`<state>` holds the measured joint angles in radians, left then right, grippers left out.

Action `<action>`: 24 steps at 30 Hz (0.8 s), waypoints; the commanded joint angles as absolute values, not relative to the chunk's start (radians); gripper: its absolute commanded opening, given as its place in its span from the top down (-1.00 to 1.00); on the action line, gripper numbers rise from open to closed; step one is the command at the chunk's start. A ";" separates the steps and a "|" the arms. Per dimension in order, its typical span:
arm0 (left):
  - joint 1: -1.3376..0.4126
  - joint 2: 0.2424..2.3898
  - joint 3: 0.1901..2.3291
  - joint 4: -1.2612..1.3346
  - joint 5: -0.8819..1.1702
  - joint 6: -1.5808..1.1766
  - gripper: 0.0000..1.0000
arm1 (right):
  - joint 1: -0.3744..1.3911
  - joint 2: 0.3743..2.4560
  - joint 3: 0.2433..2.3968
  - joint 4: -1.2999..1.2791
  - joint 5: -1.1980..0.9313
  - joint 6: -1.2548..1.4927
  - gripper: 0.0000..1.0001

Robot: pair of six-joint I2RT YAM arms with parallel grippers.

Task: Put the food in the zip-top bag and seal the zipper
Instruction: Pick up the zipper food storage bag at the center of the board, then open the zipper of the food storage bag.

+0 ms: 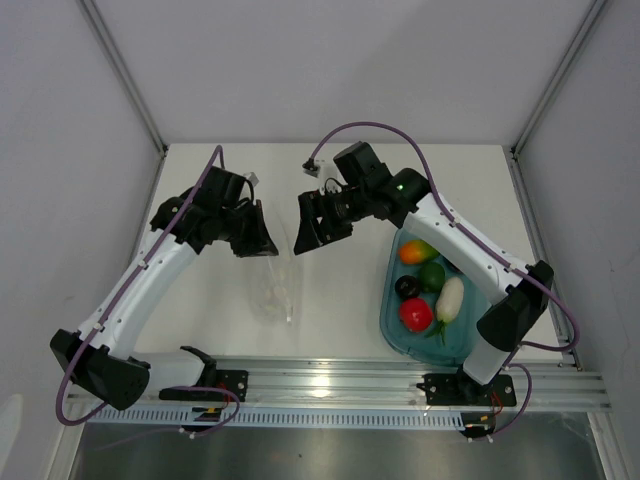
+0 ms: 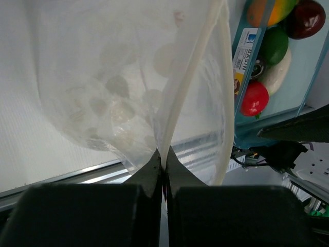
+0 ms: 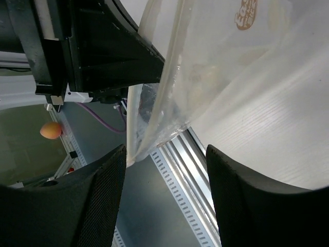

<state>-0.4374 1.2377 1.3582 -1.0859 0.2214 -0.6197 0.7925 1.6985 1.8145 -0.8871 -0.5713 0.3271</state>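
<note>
1. Plastic of the zip-top bag (image 2: 103,72) rises straight out of the left gripper (image 2: 163,164). Its jaws are pressed together on the bag's edge, and the pale strip of the zipper (image 2: 186,92) runs away from the fingertips.
2. The right gripper (image 3: 164,154) has its jaws spread. A lower edge of the bag hangs in the gap, nearer one finger. Whether it touches that finger cannot be told.
3. From above, the two grippers face each other over the middle of the table (image 1: 200,320). The bag droops between them, down toward the near rail.
4. The food sits in the teal tray (image 1: 386,312) at the right, well apart from the bag and from both sets of jaws: a tomato (image 1: 416,314), a radish (image 1: 450,298), a green piece (image 1: 432,275), a dark purple piece (image 1: 407,287) and an orange-yellow piece (image 1: 417,251).
5. The bag is so clear that its outline is hard to trace from above, but the wrist views show that its mouth is parted. The right arm covers the tray's far right side. The left wrist view cuts off the orange-yellow piece at the top.
</note>
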 commanded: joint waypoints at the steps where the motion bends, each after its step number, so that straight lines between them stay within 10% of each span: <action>1: -0.457 1.255 1.402 -1.032 0.253 -0.624 0.99 | 0.799 1.716 1.845 -0.913 -0.546 0.305 -0.30; 14: -0.494 1.252 1.330 -0.913 0.319 -0.680 0.99 | 0.830 1.782 1.847 -0.948 -0.416 0.342 -0.26; 24: -0.494 1.209 1.272 -0.917 0.313 -0.658 0.99 | 0.792 1.750 1.724 -0.963 -0.288 0.356 0.50</action>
